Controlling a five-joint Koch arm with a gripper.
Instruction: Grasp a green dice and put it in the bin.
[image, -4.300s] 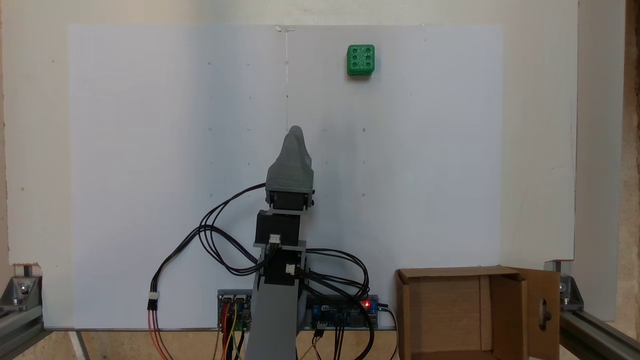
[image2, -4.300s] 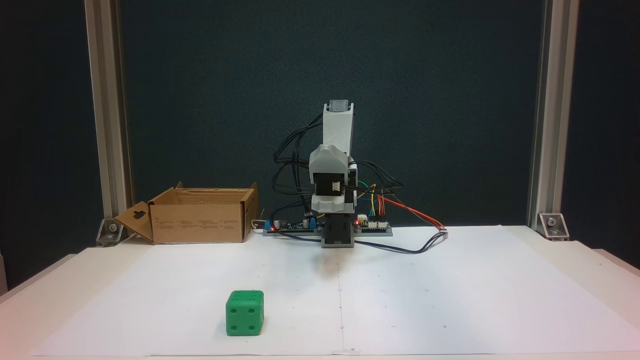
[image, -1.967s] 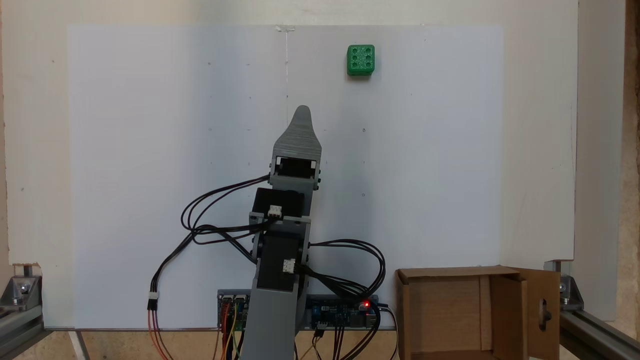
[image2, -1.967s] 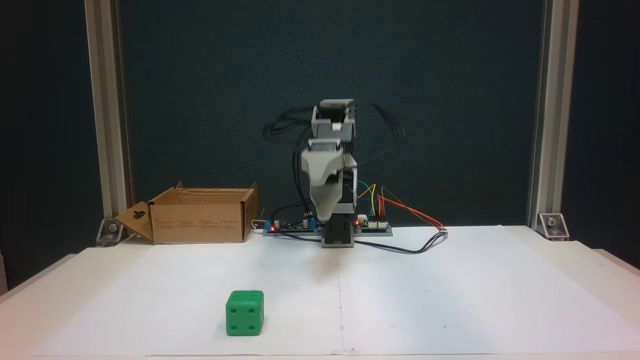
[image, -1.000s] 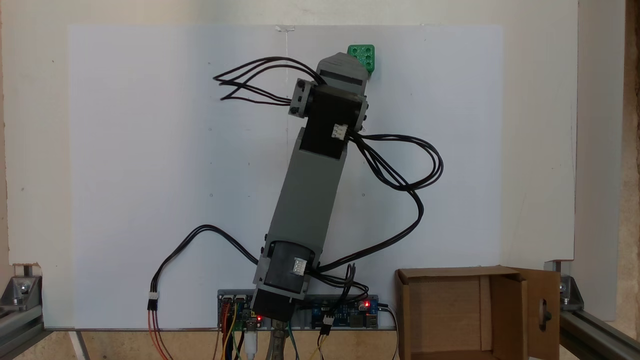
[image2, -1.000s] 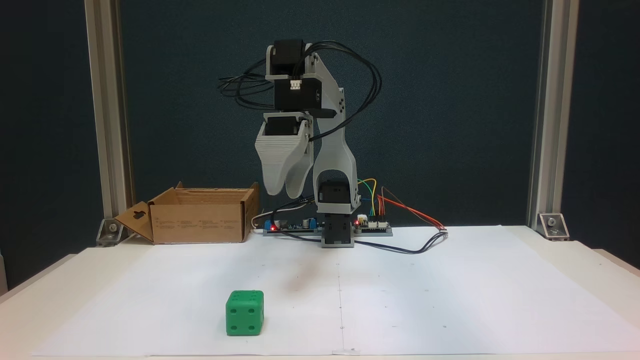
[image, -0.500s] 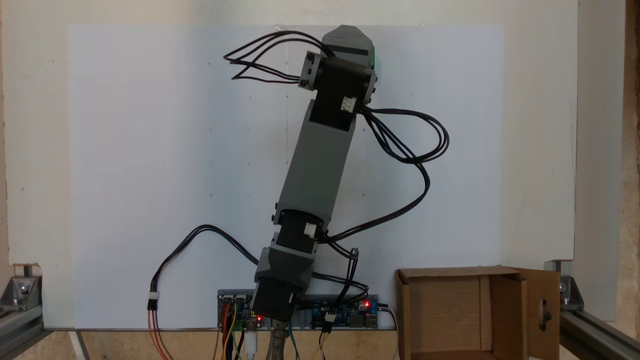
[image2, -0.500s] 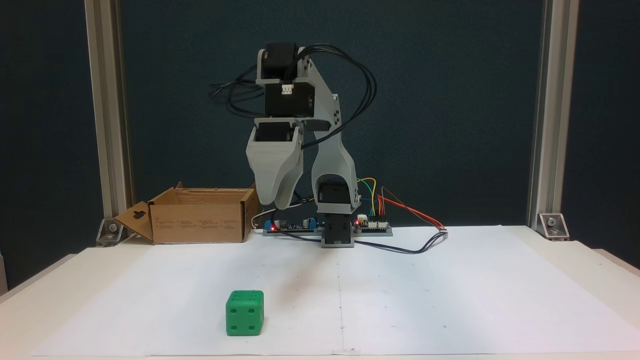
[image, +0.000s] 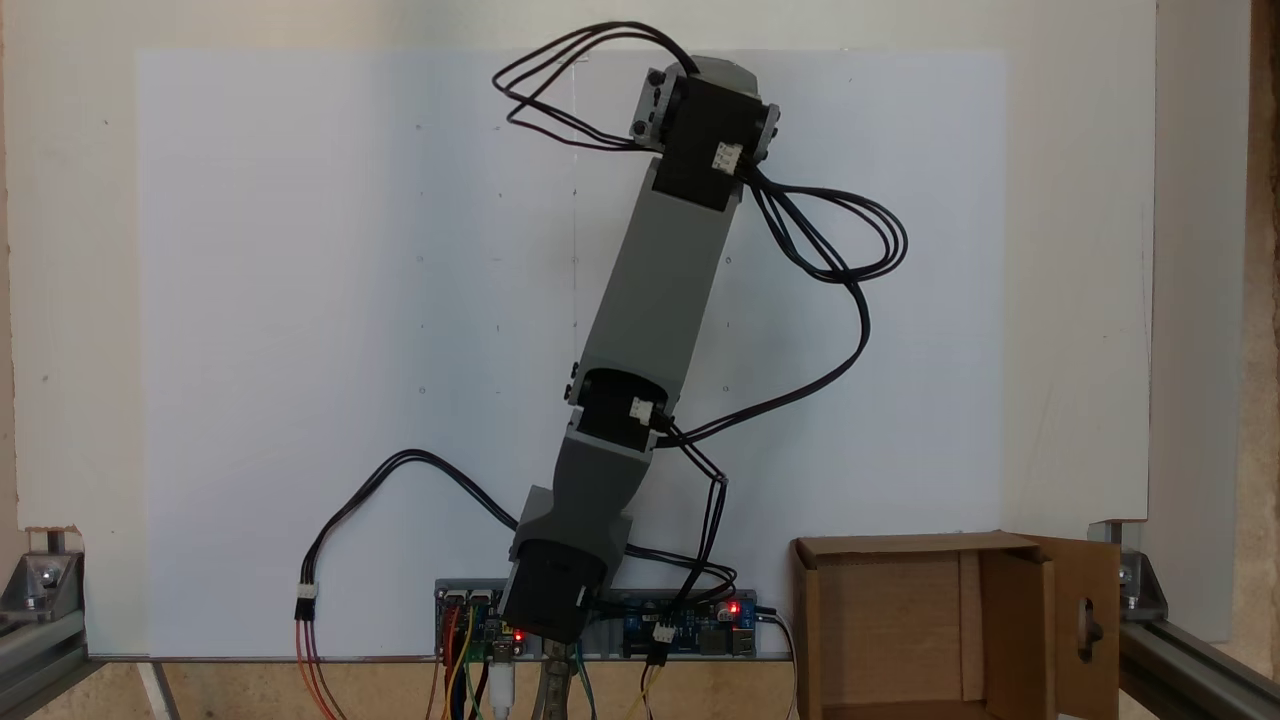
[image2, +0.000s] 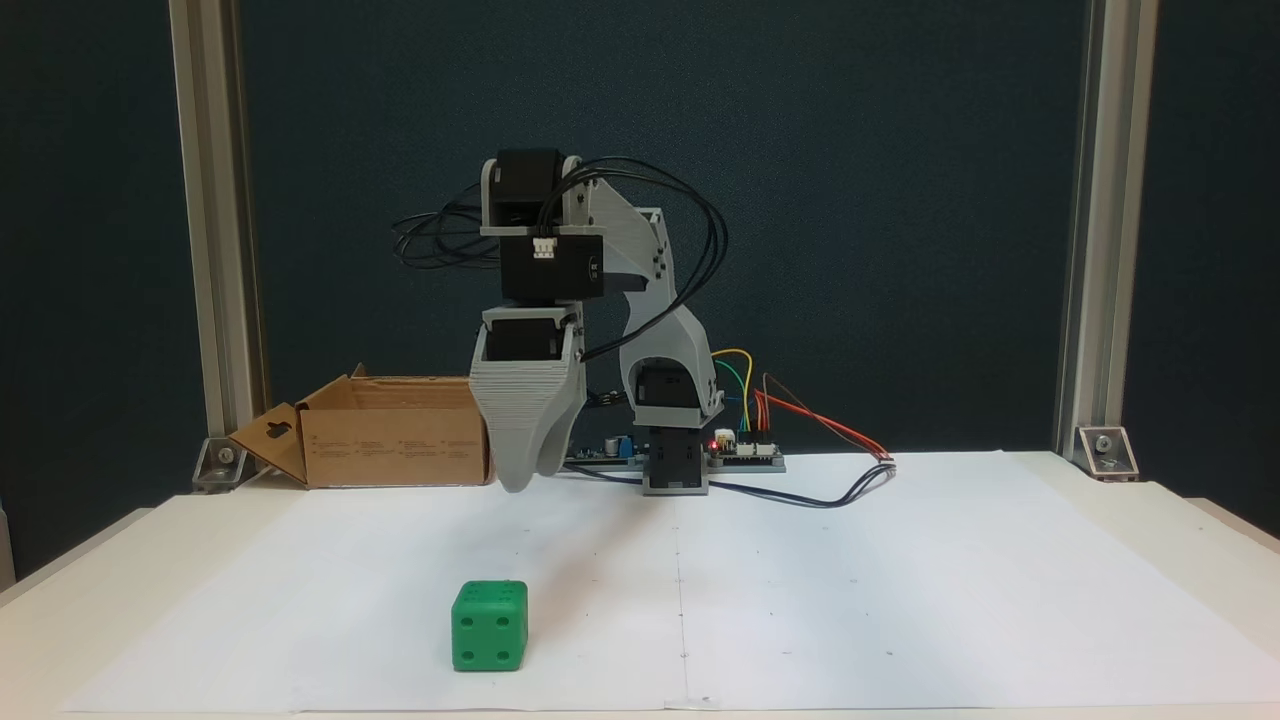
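Note:
The green dice (image2: 489, 627) rests on the white paper near the front, left of centre, with nothing touching it. My gripper (image2: 528, 480) points straight down, hanging well above the paper, behind the dice and slightly to its right. Its jaws are partly open and hold nothing. From above, the arm's wrist motor (image: 712, 130) covers the spot where the dice lies, so the dice is hidden there. The bin (image2: 395, 445), an open brown cardboard box, stands at the back left beside the arm's base; from above, the bin (image: 910, 546) is at the lower right.
The bin's keyhole flap (image: 1085, 625) hangs open outward. Controller boards (image2: 745, 452) and loose cables (image: 850, 300) sit around the base. Aluminium posts (image2: 205, 250) stand at both back corners. The paper sheet (image2: 900, 600) covers the table.
The arm unfolded from its rest pose and reached out over the dice. Over the last second the gripper came down and forward toward it. The dice and bin have not moved.

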